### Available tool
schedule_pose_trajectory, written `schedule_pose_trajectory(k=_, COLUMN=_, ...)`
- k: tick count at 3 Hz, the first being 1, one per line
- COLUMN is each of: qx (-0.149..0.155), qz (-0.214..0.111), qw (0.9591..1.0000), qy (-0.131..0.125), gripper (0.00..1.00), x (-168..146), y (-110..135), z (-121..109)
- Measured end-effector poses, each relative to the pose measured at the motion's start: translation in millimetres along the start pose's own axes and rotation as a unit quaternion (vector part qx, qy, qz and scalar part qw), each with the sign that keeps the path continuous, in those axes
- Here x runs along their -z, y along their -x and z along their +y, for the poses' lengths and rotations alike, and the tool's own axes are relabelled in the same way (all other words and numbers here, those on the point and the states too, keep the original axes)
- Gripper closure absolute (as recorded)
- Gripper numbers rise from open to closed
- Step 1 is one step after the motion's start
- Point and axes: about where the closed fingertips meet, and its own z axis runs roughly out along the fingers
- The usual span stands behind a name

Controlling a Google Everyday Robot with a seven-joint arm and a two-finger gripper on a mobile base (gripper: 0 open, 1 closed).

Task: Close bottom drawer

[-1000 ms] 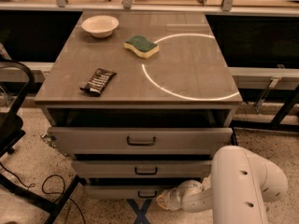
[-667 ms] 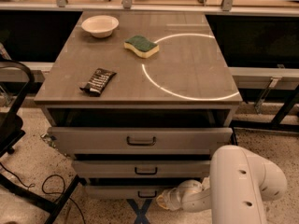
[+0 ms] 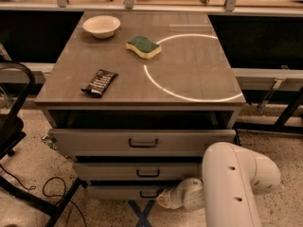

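The cabinet has three grey drawers, only the bottom one pulled out a little. The bottom drawer (image 3: 124, 192) is the lowest, with a narrow flat front and a small dark handle (image 3: 149, 193); a dark gap shows above its front. My white arm (image 3: 236, 183) reaches down at the lower right. My gripper (image 3: 163, 200) is low by the floor, at the right part of the bottom drawer's front, just right of the handle. Its tips are to the left of the wrist.
The top drawer (image 3: 142, 142) and the middle drawer (image 3: 137, 170) are shut above. On the cabinet top lie a white bowl (image 3: 101, 26), a green-yellow sponge (image 3: 143, 47) and a dark snack bar (image 3: 99, 82). A black chair (image 3: 12, 126) and cables (image 3: 52, 188) are at the left.
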Motion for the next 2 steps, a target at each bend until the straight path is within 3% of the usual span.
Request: schedule_pose_trajectory(k=2, qx=0.011, qz=-0.009, qw=0.9999, qy=-0.001, gripper=1.0, x=-4.5, y=-3.5, z=-9.3)
